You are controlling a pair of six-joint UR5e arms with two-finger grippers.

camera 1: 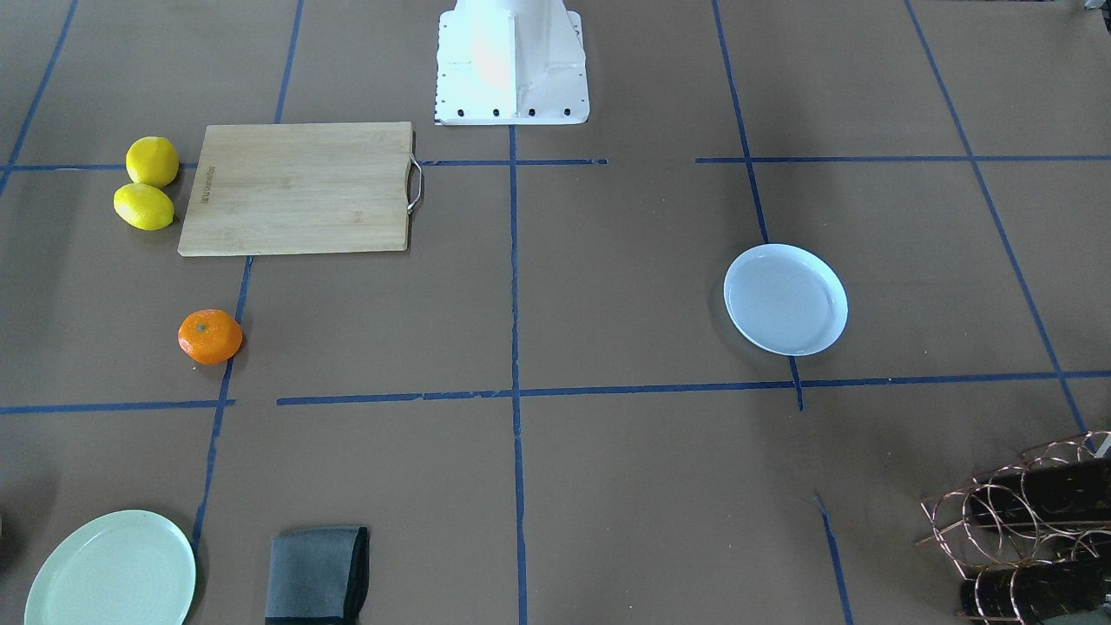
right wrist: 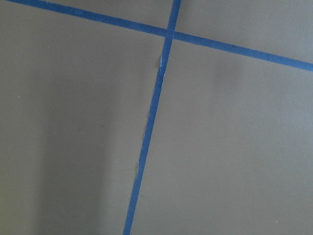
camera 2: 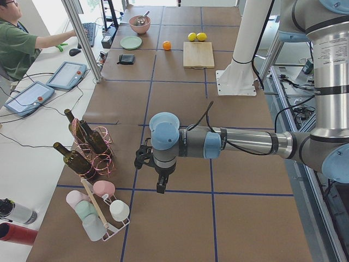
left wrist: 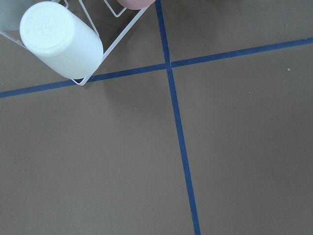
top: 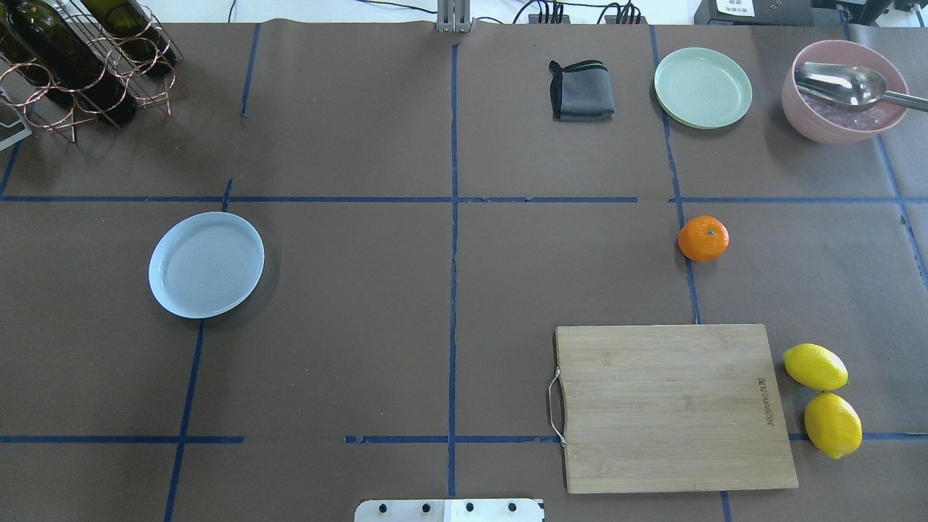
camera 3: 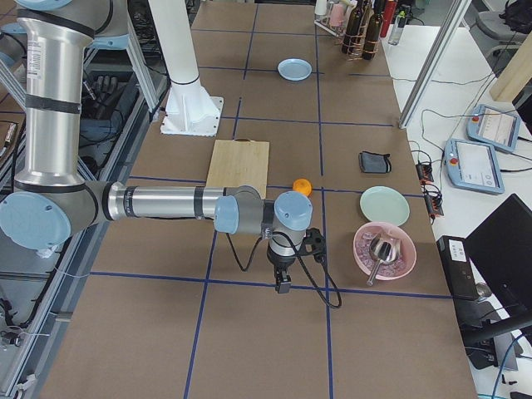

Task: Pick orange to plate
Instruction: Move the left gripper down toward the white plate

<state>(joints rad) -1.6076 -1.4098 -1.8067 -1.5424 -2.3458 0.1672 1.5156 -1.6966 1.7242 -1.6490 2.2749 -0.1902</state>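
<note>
Orange (top: 703, 238) loose on desk (top: 362, 326), plate (top: 206, 264) well apart.
Orange sits on a blue tape line just beyond the cutting board (top: 674, 406), robot's right side; white plate lies on the left side. Left hand (camera 2: 160, 186) and right hand (camera 3: 283, 285) point down above the desk; whether released or clenched, cannot tell.

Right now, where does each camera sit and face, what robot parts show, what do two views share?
Front-facing: across the table, facing the robot; base shows.
Overhead: above the table, looking down; base edge.
Exterior left: table's left end; left gripper near.
Exterior right: table's right end; right gripper near.
Left wrist: down at tape, white cup; no body.
Right wrist: down at tape; no body.
Front-facing and overhead share orange and plate, mirrored.
</note>
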